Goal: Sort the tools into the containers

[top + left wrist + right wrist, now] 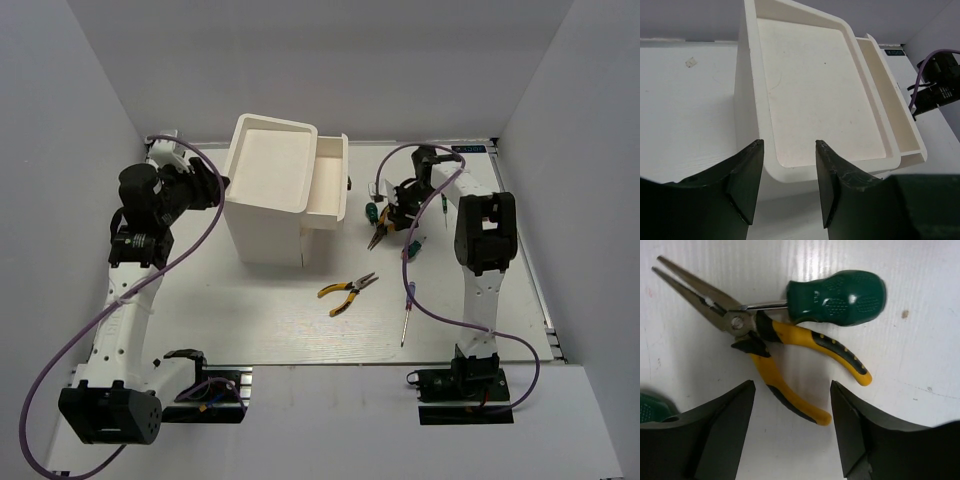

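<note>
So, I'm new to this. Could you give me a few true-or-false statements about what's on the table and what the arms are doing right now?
1. The large white bin has no tools in it. True.
2. The right end effector is clamped on the green screwdriver. False: it is open and grips nothing. The screwdriver lies below it, beside the long-nose pliers.
3. A second pair of pliers lies on the table, outside both bins. True.
4. The blue-handled screwdriver is in the narrow bin. False: it lies on the table.
</note>
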Motion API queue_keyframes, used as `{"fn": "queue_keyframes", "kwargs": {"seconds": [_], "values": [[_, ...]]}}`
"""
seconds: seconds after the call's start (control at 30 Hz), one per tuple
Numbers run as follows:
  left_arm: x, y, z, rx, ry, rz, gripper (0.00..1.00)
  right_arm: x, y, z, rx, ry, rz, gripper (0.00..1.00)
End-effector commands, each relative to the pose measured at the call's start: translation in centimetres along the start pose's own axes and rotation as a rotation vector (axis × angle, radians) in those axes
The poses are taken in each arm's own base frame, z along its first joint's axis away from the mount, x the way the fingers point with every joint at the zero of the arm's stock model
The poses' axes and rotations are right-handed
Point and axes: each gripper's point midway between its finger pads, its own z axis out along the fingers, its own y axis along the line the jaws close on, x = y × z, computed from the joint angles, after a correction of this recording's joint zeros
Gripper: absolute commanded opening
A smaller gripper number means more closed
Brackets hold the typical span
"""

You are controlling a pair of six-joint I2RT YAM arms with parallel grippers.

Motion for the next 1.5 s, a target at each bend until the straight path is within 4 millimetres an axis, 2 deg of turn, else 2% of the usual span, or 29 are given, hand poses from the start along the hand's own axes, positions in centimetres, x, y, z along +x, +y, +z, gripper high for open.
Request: {"fn": "queue_keyframes", "kwargs": {"seconds": [0.0,0.07,0.1,0.17,0.3,0.33,0.43,0.57,0.6,0.67,0.7,0.73,0.8,0.87,0.9,0.93,0.97,1.0,1.03,1.07,1.1,1.13,1.17,1.2,1.27,1.33,1.37,1.47], "values": [[0.1,-0.3,-0.6,-0.001,0.001,-0.009,0.56,0.5,1.8,0.1,-0.072,0.013,-0.072,0.65],[0.1,-0.4,-0.3,0.007,0.004,-0.019,0.56,1.1,2.6,0.5,-0.107,0.024,-0.078,0.60],[0.1,-0.5,0.0,0.017,0.003,-0.027,0.56,1.1,3.4,0.6,-0.138,0.025,-0.070,0.49],[0.1,-0.5,0.0,0.017,0.003,-0.036,0.55,1.6,4.1,0.7,-0.167,0.032,-0.053,0.37],[0.4,-0.5,0.2,0.024,0.013,-0.039,0.55,2.1,4.7,0.8,-0.178,0.038,-0.035,0.31],[0.4,-0.5,0.2,0.024,0.013,-0.039,0.55,2.2,4.9,0.5,-0.183,0.044,-0.027,0.19],[0.4,-0.6,0.2,0.024,0.013,-0.048,0.54,2.0,4.5,-0.8,-0.171,0.056,-0.019,0.00],[0.5,-0.5,0.3,0.024,0.013,-0.048,0.52,1.0,3.7,-5.6,-0.070,0.063,-0.005,0.00],[0.8,-0.3,0.5,0.023,0.015,-0.049,0.52,-0.4,3.7,-8.1,-0.013,0.060,-0.041,0.00],[0.8,-0.4,0.3,0.026,0.007,-0.055,0.52,-0.4,4.7,-9.5,0.002,0.038,-0.074,0.00],[1.2,-0.3,0.4,0.023,0.015,-0.058,0.52,-1.3,4.9,-10.2,0.016,0.005,-0.088,0.00],[1.1,-0.5,0.4,0.036,0.010,-0.055,0.52,-2.7,5.0,-12.9,0.078,-0.007,-0.122,0.00],[1.5,-0.6,0.5,0.043,0.020,-0.058,0.52,-5.0,5.0,-15.1,0.135,-0.078,-0.161,0.00],[1.5,-0.5,0.7,0.043,0.020,-0.058,0.52,-7.1,4.1,-17.4,0.231,-0.105,-0.210,0.00],[1.5,-0.5,0.7,0.043,0.020,-0.067,0.52,-8.3,2.7,-18.1,0.301,-0.148,-0.186,0.00],[1.4,-0.7,0.7,0.055,0.015,-0.064,0.52,-8.4,2.5,-18.2,0.325,-0.151,-0.184,0.00],[1.4,-0.7,0.7,0.055,0.015,-0.064,0.52,-9.7,1.5,-19.5,0.416,-0.154,-0.254,0.00],[1.4,-0.7,0.7,0.055,0.015,-0.064,0.52,-9.8,0.1,-19.2,0.493,-0.166,-0.238,0.00],[1.4,-0.7,0.7,0.055,0.015,-0.064,0.52,-11.5,-2.6,-20.4,0.625,-0.176,-0.341,0.00],[1.4,-0.7,0.7,0.055,0.015,-0.064,0.52,-12.0,-2.1,-20.5,0.668,-0.180,-0.377,0.00],[1.4,-0.7,0.7,0.055,0.015,-0.064,0.52,-12.2,-3.3,-20.7,0.754,-0.176,-0.435,0.00],[1.4,-0.7,0.7,0.055,0.015,-0.064,0.52,-14.4,-4.7,-21.9,0.846,-0.195,-0.526,0.00],[1.4,-0.7,0.7,0.055,0.015,-0.064,0.52,-14.6,-5.1,-21.7,0.864,-0.209,-0.526,0.00],[1.4,-0.7,0.7,0.055,0.015,-0.064,0.51,-16.3,-6.6,-23.7,0.958,-0.222,-0.593,0.00],[1.4,-0.7,0.7,0.055,0.015,-0.064,0.51,-17.8,-8.0,-23.7,0.988,-0.273,-0.574,0.00],[1.6,-0.7,0.7,0.053,0.023,-0.067,0.51,-19.7,-9.6,-25.4,1.066,-0.310,-0.608,0.00],[1.7,-0.7,0.5,0.053,0.023,-0.067,0.51,-20.8,-10.2,-26.8,1.109,-0.320,-0.628,0.00],[1.5,-1.0,0.0,0.055,0.015,-0.064,0.51,-22.3,-11.0,-27.9,1.131,-0.350,-0.658,0.00]]}}
